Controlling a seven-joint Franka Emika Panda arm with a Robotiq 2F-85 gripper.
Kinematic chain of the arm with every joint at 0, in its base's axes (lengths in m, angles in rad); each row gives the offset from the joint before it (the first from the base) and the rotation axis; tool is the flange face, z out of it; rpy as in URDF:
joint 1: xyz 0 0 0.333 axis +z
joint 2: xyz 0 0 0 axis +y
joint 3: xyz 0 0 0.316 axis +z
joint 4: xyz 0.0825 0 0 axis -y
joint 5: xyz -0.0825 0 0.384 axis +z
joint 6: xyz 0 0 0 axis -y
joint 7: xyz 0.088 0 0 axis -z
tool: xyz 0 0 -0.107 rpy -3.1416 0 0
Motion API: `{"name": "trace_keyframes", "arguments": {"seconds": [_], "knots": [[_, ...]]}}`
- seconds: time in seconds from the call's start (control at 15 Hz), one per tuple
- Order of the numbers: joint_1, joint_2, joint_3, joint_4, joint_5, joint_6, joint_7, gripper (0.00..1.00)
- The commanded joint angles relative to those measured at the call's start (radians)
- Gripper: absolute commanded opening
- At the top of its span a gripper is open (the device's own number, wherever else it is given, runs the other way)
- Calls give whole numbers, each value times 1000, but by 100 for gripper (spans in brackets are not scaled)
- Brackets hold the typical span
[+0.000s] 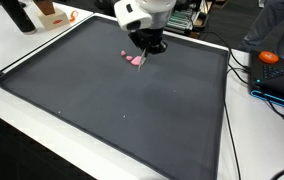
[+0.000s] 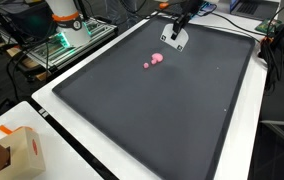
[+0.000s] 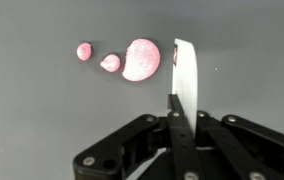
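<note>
In an exterior view, the gripper hangs over the far part of a dark mat that covers a white table. A cluster of pink blobs lies on the mat just beside it, toward the picture's left. The fingers are too small here to tell their spread. In an exterior view, the gripper stands near the far edge of the mat, with a pale flat piece below its fingers. The blobs lie near the piece but apart from it. A box sits on the table at the near corner, well apart from the gripper. In the wrist view, the gripper enters from the bottom with its jaws drawn narrow, clamped on the piece, which stands out past the fingertips, thin and white. Three blobs lie in a row on the mat to its left. The large blob is just beside the piece, with a thin line of mat between them. The middle blob is close against the large one, and the small blob lies a little apart at the row's end. Whether the piece's tip touches the mat cannot be told.
</note>
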Motion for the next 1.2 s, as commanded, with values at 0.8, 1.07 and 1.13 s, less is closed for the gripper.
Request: {"name": "trace_keyframes", "arguments": {"seconds": [0.8, 1.07, 1.13], "knots": [[-244, -59, -58, -35, 370, 18, -234, 1], [-301, -60, -75, -58, 431, 19, -317, 1], [-317, -62, -80, -68, 440, 20, -351, 1]]}}
